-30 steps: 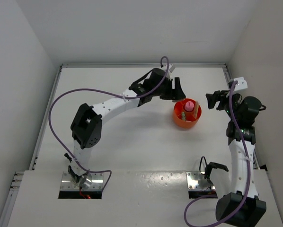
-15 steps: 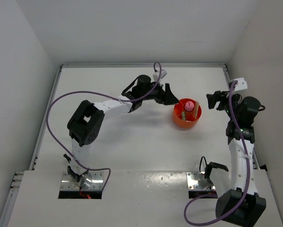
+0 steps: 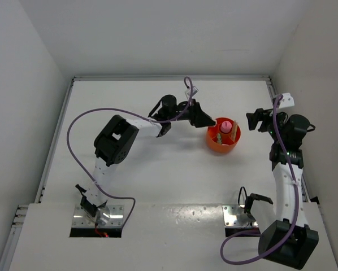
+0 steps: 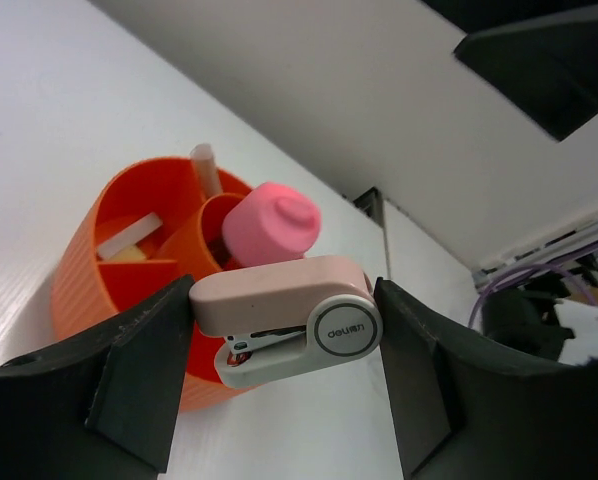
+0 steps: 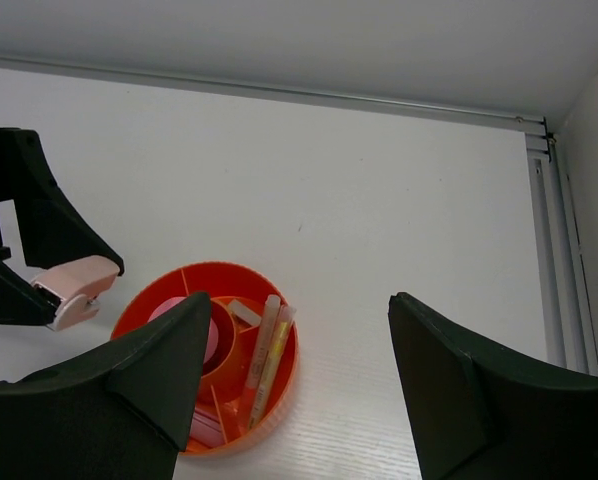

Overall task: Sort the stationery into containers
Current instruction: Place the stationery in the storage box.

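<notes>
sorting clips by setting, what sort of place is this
Probably a lab robot test cell: two arms bolted to a white table, plain white walls boxing it in, and one orange cup.

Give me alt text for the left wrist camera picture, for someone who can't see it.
The left gripper holds a small pink stapler crosswise between its black fingers, close to a round orange cup with inner dividers. The cup stands on a white table and holds a pink-capped piece and a pale stick.
</notes>
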Controlling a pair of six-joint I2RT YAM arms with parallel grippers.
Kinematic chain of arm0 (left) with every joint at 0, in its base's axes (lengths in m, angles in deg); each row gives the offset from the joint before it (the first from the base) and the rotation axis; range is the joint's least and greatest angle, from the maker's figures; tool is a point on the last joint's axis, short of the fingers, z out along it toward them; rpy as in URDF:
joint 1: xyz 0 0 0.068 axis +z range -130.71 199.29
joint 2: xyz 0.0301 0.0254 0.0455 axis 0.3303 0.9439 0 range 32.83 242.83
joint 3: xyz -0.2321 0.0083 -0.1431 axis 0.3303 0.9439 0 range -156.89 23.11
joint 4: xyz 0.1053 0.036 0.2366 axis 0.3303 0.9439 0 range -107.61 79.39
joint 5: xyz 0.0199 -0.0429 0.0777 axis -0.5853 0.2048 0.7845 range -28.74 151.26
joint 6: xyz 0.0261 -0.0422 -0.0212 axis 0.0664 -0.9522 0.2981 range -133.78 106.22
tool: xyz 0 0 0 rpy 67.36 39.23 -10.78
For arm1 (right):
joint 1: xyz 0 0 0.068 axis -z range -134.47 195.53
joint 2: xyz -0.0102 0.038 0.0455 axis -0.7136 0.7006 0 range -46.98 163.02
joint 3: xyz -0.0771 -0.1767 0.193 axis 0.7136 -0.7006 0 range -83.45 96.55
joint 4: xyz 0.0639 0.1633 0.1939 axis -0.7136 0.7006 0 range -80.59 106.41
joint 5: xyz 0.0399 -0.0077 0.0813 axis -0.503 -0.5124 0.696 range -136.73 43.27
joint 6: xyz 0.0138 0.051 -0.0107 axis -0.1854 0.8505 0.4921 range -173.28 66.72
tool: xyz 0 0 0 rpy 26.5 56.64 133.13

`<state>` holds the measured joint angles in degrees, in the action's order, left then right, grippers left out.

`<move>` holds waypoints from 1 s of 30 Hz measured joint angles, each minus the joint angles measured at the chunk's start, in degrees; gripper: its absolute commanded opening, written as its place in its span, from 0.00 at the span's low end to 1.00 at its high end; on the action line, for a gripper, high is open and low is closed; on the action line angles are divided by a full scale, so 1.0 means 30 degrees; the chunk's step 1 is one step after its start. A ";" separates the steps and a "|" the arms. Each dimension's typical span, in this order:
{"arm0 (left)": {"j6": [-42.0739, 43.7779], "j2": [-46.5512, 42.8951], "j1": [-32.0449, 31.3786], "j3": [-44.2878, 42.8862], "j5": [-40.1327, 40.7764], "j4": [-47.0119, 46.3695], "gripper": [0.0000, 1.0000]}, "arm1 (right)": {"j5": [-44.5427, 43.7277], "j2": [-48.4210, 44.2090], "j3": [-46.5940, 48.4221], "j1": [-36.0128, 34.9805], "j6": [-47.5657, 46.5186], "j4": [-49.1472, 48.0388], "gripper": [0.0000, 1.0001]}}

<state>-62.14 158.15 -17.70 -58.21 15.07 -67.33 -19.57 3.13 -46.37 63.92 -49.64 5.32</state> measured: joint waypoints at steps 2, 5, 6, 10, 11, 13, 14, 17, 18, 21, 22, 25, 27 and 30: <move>0.0721 0.0131 -0.0007 -0.0197 0.0000 0.0801 0.30 | 0.0007 0.0168 -0.0007 0.0066 -0.0007 -0.0029 0.72; 0.2477 0.0131 -0.0022 -0.1005 0.0124 0.2514 0.30 | 0.0022 0.0379 -0.0007 0.0138 -0.0007 -0.0044 0.72; 0.3075 0.0131 -0.0036 -0.1326 0.0189 0.3009 0.30 | 0.0029 0.0423 -0.0007 0.0175 -0.0007 -0.0036 0.72; 0.5144 0.0131 -0.0051 -0.2098 0.0437 0.4561 0.30 | 0.0102 0.0619 -0.0007 0.0350 0.0000 -0.0044 0.72; 0.5639 0.0131 -0.0087 -0.2178 0.0510 0.4874 0.30 | 0.0109 0.0648 -0.0007 0.0379 -0.0007 -0.0044 0.72; 0.6484 0.0131 -0.0131 -0.2200 0.0605 0.5231 0.30 | 0.0117 0.0699 -0.0007 0.0459 -0.0007 -0.0044 0.72; 0.6849 0.0131 -0.0175 -0.2186 0.0721 0.5319 0.30 | 0.0153 0.0729 -0.0007 0.0481 -0.0007 -0.0051 0.72; 0.7737 0.0131 -0.0328 -0.2047 0.0787 0.5260 0.30 | 0.0189 0.0831 -0.0007 0.0583 -0.0007 -0.0044 0.72; 0.7949 0.0131 -0.0379 -0.2040 0.0780 0.5238 0.30 | 0.0204 0.0867 -0.0007 0.0583 -0.0007 -0.0044 0.72; 0.8284 0.0131 -0.0495 -0.1931 0.0386 0.4670 0.30 | 0.0393 0.1049 -0.0007 0.0656 -0.0007 -0.0044 0.72; 0.8342 0.0131 -0.0525 -0.1836 0.0204 0.4248 0.30 | 0.0459 0.1129 -0.0007 0.0692 -0.0015 -0.0044 0.72; 0.8342 0.0131 -0.0576 -0.1654 -0.0379 0.3155 0.30 | 0.0474 0.1253 -0.0007 0.0743 -0.0073 -0.0029 0.72; 0.8342 0.0131 -0.0597 -0.1566 -0.0692 0.2659 0.30 | 0.0495 0.1319 -0.0007 0.0758 -0.0073 -0.0036 0.72; 0.8313 0.0131 -0.0670 -0.1530 -0.1180 0.2025 0.30 | 0.0517 0.1392 -0.0007 0.0758 -0.0073 -0.0036 0.72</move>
<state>-37.20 158.54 -19.72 -62.80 11.53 -61.25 -18.02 7.31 -46.39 66.19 -49.86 5.21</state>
